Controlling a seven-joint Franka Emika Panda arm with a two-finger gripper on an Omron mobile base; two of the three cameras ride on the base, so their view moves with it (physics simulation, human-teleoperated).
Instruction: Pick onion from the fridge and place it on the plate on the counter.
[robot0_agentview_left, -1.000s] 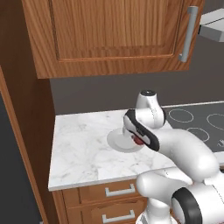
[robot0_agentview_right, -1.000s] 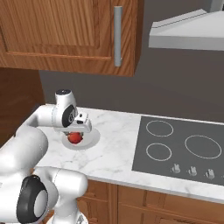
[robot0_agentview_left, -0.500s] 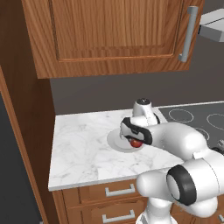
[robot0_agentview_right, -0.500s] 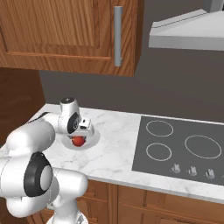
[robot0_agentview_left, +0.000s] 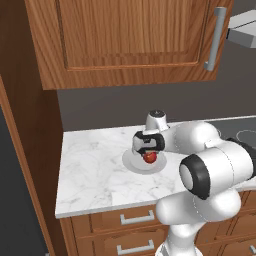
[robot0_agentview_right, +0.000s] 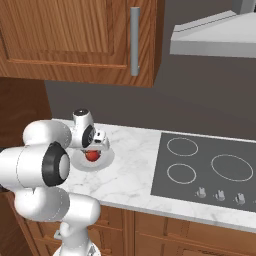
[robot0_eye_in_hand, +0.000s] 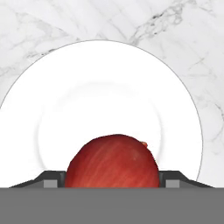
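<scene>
Since a second ago your arm has folded in closer to the base, and the gripper (robot0_agentview_left: 148, 152) has come down lower over the plate (robot0_agentview_left: 131, 161), carrying the onion (robot0_agentview_left: 149, 157) with it. You see the onion now sitting right at the plate's surface, near its middle, in both base views (robot0_agentview_right: 91, 155).

Look at the hand view: the onion (robot0_eye_in_hand: 112, 161) fills the space between your two dark fingertips (robot0_eye_in_hand: 49, 180), one at each side of it, so your gripper (robot0_eye_in_hand: 112, 181) is pinching the onion. The plate (robot0_eye_in_hand: 52, 92) spreads out white and round behind it, with the veined marble of the counter (robot0_eye_in_hand: 183, 39) beyond its rim. You cannot tell from that view whether the onion already touches the plate or hangs just above it.

From the right base view your gripper (robot0_agentview_right: 93, 148) points down at the plate (robot0_agentview_right: 106, 159), which lies on the counter (robot0_agentview_right: 132, 172) well to the left of the black cooktop (robot0_agentview_right: 210, 170). Wooden wall cabinets (robot0_agentview_left: 125, 37) hang above, and drawers (robot0_agentview_left: 130, 220) with silver handles sit under the counter (robot0_agentview_left: 90, 170).
</scene>
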